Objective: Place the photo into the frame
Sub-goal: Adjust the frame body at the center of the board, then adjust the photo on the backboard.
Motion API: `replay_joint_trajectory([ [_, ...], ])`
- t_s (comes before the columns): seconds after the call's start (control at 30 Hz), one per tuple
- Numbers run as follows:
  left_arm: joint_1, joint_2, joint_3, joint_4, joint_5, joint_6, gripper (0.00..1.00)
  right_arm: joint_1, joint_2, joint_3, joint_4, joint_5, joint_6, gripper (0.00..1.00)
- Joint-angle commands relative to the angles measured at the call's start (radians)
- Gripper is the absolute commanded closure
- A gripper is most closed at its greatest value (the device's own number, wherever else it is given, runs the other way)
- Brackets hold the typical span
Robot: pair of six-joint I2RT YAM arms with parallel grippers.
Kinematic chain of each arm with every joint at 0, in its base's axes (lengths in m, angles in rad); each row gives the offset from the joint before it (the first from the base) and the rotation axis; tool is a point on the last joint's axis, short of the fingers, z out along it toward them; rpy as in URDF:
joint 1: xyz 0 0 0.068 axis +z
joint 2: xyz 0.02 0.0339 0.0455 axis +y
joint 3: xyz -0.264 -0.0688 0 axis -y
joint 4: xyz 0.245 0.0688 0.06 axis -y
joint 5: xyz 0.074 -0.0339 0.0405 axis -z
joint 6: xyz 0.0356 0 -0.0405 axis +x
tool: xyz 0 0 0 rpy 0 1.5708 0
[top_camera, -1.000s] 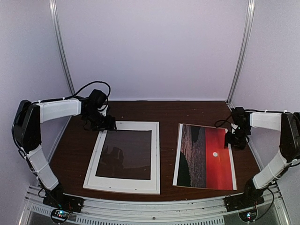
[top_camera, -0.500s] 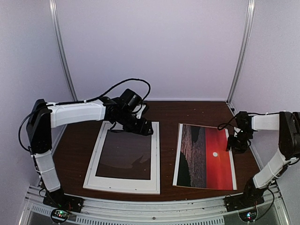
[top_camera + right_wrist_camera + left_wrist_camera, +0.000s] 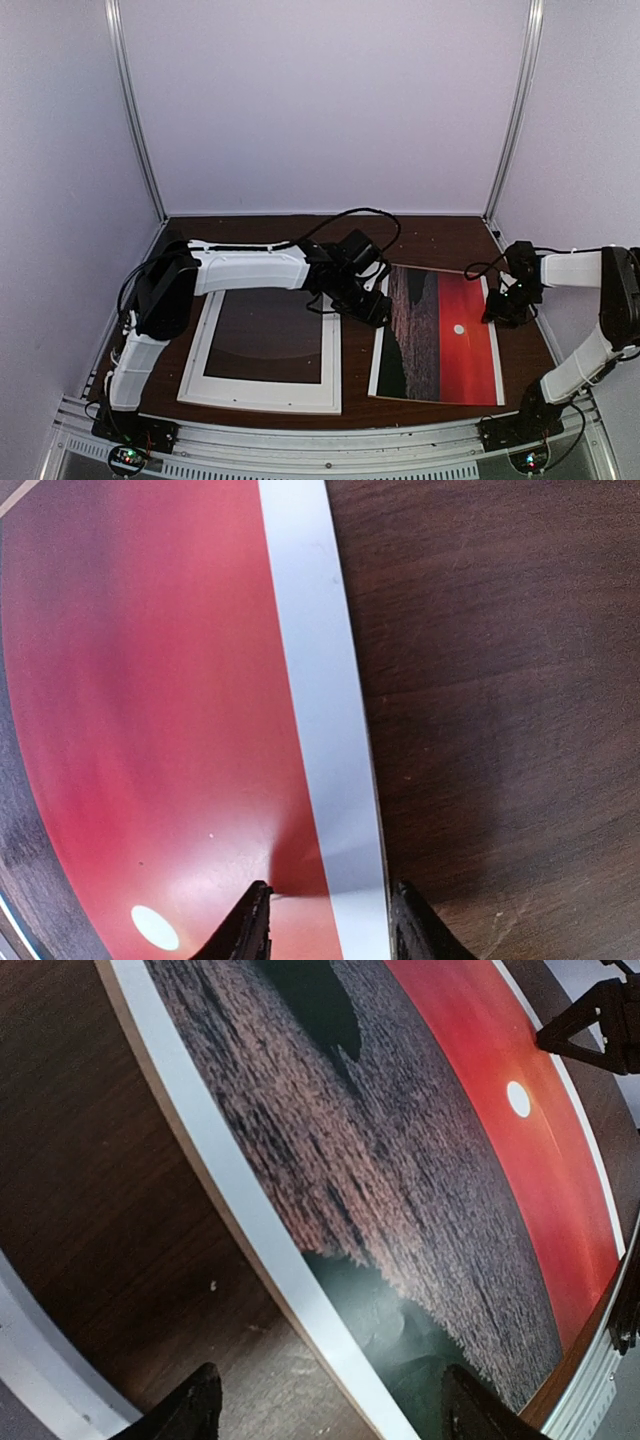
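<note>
The photo (image 3: 445, 340), a red sunset print with a white border, lies flat on the right of the table. The white frame (image 3: 196, 355) lies flat to its left, with a dark centre. My left gripper (image 3: 372, 305) is open low over the photo's left edge. In the left wrist view its fingertips (image 3: 195, 1410) straddle the white border of the photo (image 3: 430, 1190), and the gripper (image 3: 330, 1415) is empty. My right gripper (image 3: 505, 305) is at the photo's right edge. In the right wrist view it (image 3: 330, 920) is open, with its jaws straddling the white border of the photo (image 3: 150, 730).
The dark wooden table (image 3: 350, 240) is enclosed by pale walls at the back and sides. A strip of bare table separates frame and photo. Part of the frame (image 3: 30, 1350) shows in the left wrist view. Metal rails run along the near edge (image 3: 320, 445).
My left arm has swung right, from the frame's far left corner across the frame to the photo's left edge. My right gripper has shifted slightly at the photo's right edge.
</note>
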Motion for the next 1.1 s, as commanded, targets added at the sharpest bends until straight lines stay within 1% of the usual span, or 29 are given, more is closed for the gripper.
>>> replay_joint_trajectory([
  [0.0, 0.002, 0.07, 0.09, -0.022, -0.015, -0.035, 0.25, 0.002, -0.03, -0.033, -0.016, -0.048, -0.008, 0.59],
  [0.2, 0.002, 0.11, 0.106, -0.02, -0.029, -0.051, 0.26, 0.007, -0.073, -0.037, -0.029, -0.062, -0.005, 0.58],
  [0.4, 0.002, 0.137, 0.117, -0.028, -0.035, -0.06, 0.26, 0.031, -0.103, -0.027, -0.047, -0.053, 0.007, 0.5],
  [0.53, 0.002, 0.144, 0.119, -0.037, -0.049, -0.066, 0.26, 0.058, -0.086, -0.012, -0.048, -0.049, 0.016, 0.47],
  [0.63, 0.002, 0.15, 0.12, -0.038, -0.049, -0.069, 0.26, 0.059, -0.061, -0.01, -0.035, -0.056, 0.021, 0.47],
  [0.67, 0.002, 0.151, 0.119, -0.038, -0.048, -0.07, 0.26, 0.086, -0.045, -0.01, -0.028, -0.062, 0.023, 0.47],
  [0.83, 0.002, 0.15, 0.105, -0.038, -0.051, -0.08, 0.27, 0.117, 0.014, -0.001, -0.01, -0.073, 0.029, 0.48],
  [1.07, 0.002, 0.145, 0.082, -0.037, -0.053, -0.098, 0.27, 0.174, 0.036, 0.001, 0.017, -0.093, 0.057, 0.5],
])
